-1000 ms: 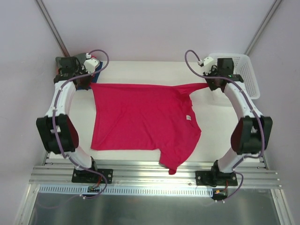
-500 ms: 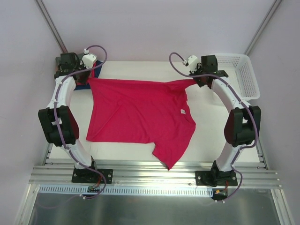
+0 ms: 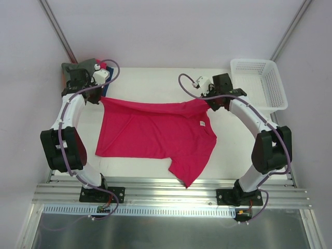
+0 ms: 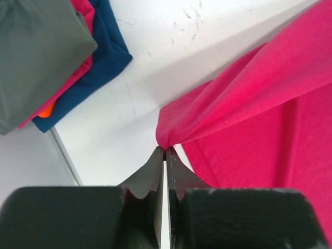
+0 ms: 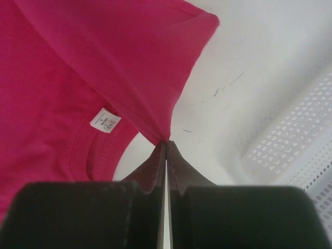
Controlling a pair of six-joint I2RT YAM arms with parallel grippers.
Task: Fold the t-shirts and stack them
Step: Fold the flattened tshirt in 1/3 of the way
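Crimson-red t-shirt (image 3: 155,132) lies spread over the middle of the counter (image 3: 155,78), pinched at its two far corners and sagging flat between them. One sleeve trails down to the near edge.

Starting at the far left corner, I see a folded pile: a grey-green shirt (image 4: 36,52) on top, a dark blue shirt (image 4: 104,57) at the bottom, and a strip of pink-red cloth (image 4: 83,10) between them. The pile sits just beside my left arm's wrist, apart from the red shirt.

The left pincer (image 4: 165,150) is pressed together on a small bunch of the red shirt's hem corner. In the wrist view the cloth fans out from the tips to the right, and bare counter shows underneath it.

Across the shirt, the white neck label (image 5: 105,120) faces up inside the collar.

The right pincer (image 5: 166,142) is likewise pressed together, nipping a point of red fabric beside the collar, with a sleeve spreading away above the tips.

To the right stands the white lattice basket (image 3: 258,63), on the far right corner of the counter. It is near the right pincer but not touching it or the shirt.
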